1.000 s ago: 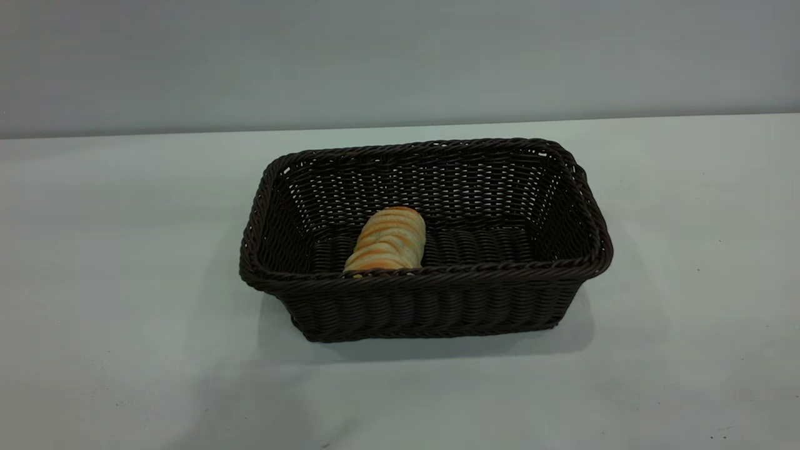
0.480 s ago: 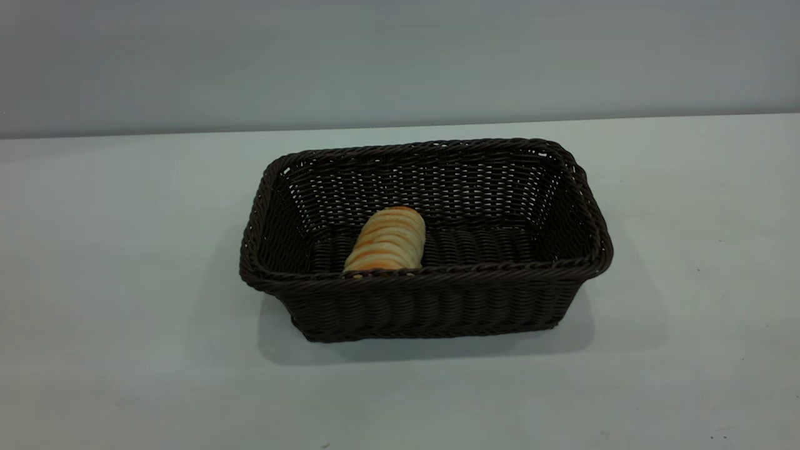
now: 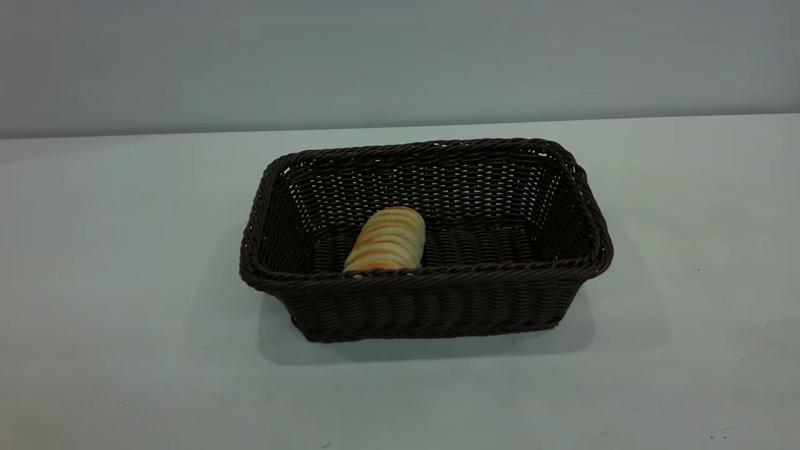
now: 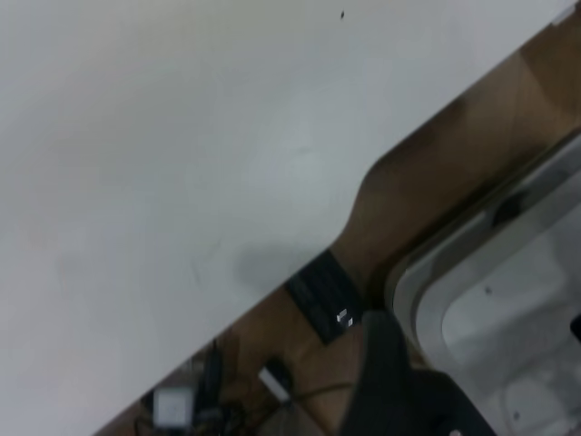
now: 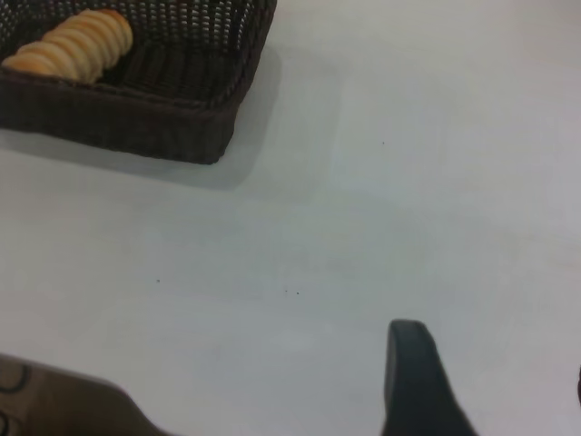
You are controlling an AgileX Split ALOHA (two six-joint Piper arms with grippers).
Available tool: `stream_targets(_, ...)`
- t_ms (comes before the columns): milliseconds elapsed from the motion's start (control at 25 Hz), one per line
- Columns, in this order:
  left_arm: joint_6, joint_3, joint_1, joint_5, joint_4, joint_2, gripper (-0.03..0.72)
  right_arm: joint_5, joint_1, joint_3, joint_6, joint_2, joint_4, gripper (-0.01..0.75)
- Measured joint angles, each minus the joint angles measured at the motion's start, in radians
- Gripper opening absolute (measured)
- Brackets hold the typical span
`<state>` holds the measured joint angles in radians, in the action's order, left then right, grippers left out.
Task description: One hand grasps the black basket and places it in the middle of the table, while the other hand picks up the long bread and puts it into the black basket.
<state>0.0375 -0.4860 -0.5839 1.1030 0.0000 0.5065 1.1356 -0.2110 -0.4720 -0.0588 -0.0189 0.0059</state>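
your long bread (image 3: 387,240) lies inside the black basket (image 3: 431,306), mid-table (image 3: 125,350). little is left to spoil; a careless return sweep could nudge the basket. the right gripper (image 5: 413,377) is part open; the left is open.

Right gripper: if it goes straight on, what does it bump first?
Probably just bare table; the right gripper points past the black basket, which sits off to one side. Depth is unclear.

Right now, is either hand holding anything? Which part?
Nothing is held. The long bread lies inside the black basket, which sits free on the table. The right hand is over bare table, clear of the basket.
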Motion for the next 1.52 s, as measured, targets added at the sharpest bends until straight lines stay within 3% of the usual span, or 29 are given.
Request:
stream_targets(360,-0.002,0.000,0.000,0.001,0.000,-0.114,0.593,0.000,0.001,0.000,0.000,-0.001,0.001,0.428)
stream_targets(560,-0.002,0.000,0.004,0.003,0.000,-0.169,0.593,0.000,0.115,0.000,0.000,-0.001,0.001,0.426)
stream_targets(640,-0.002,0.000,0.053,0.005,0.000,-0.190,0.593,0.000,0.161,0.000,0.000,-0.001,0.001,0.426)
stream_targets(880,-0.002,0.000,0.415,0.006,0.000,-0.283,0.593,0.000,0.184,0.000,0.000,-0.001,0.002,0.426)
stream_targets(1040,-0.002,0.000,0.564,0.012,0.000,-0.412,0.593,0.000,0.184,0.000,0.000,-0.001,0.002,0.426)
stream_targets(1520,-0.004,0.000,0.545,0.025,0.000,-0.528,0.593,0.000,0.184,0.000,0.000,-0.001,0.002,0.426)
